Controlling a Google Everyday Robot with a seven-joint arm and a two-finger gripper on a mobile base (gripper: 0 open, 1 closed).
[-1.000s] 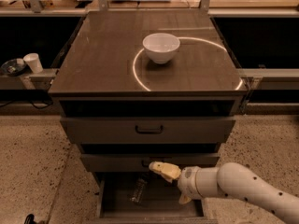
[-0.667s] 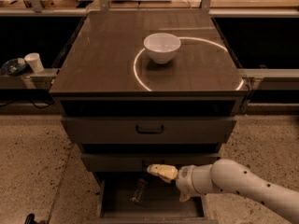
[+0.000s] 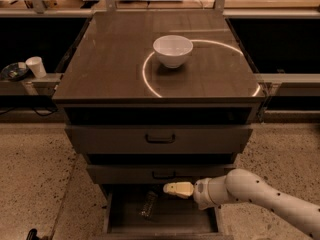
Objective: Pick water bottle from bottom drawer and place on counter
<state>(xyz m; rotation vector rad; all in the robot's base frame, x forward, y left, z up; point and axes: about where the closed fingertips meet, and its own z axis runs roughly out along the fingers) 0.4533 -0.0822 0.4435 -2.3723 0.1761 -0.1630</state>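
The water bottle point(image 3: 148, 204) lies in the open bottom drawer point(image 3: 165, 225), left of its middle, clear and crinkled against the dark inside. My gripper point(image 3: 170, 188) reaches in from the right on a white arm point(image 3: 250, 194). It hovers over the drawer's back edge, just above and to the right of the bottle, apart from it. The counter point(image 3: 115, 69) is the glossy dark brown cabinet top with a bright curved reflection.
A white bowl point(image 3: 172, 50) stands on the counter, slightly right of centre. Two wider drawers with black handles point(image 3: 160, 139) sit above the bottom drawer. A white paper cup point(image 3: 35, 66) stands on a ledge at the left. Speckled floor surrounds the cabinet.
My gripper and arm have moved a little lower, and the gripper has turned slightly. The bottle and the bowl have not moved.
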